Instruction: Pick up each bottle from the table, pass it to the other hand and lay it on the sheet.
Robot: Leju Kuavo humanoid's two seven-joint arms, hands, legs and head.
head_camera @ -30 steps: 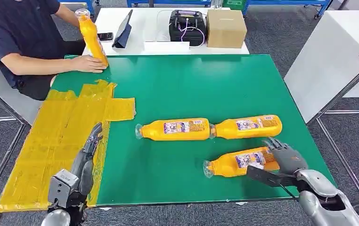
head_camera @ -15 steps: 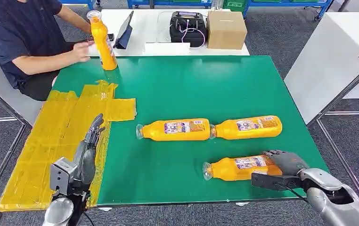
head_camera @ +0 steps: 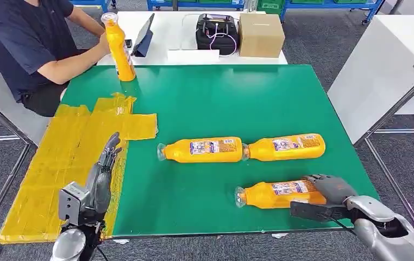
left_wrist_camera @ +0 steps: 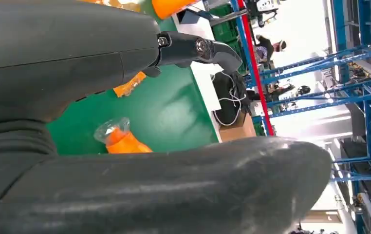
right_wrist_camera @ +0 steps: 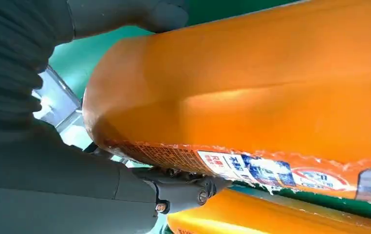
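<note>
**Clerk:** Robot hand, right (head_camera: 328,190): fingers wrapped over the base end of the nearest bottle (head_camera: 276,194), which lies flat near the front edge of the worktop (head_camera: 237,103), toward its front right corner. The right wrist view shows the orange body pressed close against palm and thumb; judged a hold, bottle not yet lifted.

**Checker:** And the other one?

**Clerk:** Robot hand, left (head_camera: 102,176): released, fingers apart and extended, holding nothing, raised over the seam where the yellow sheet (head_camera: 69,157) meets the green, near the front left corner.

**Checker:** Handling advice for the step?

**Clerk:** Lift level and straight up. The grip sits at one end, so the cap end may sag; a firm wrap is advised. Free body length is left for the receiving hand.

**Checker:** Room and edges?

**Clerk:** Front edge just beside the held bottle; a slip could roll it off. Two more bottles (head_camera: 202,149) (head_camera: 286,146) lie end to end behind, mid-worktop, near enough to be nudged. Open green lies between there and the sheet. An upright bottle (head_camera: 119,49) stands at the far left corner by a person's hand (head_camera: 106,42), well apart.
</note>
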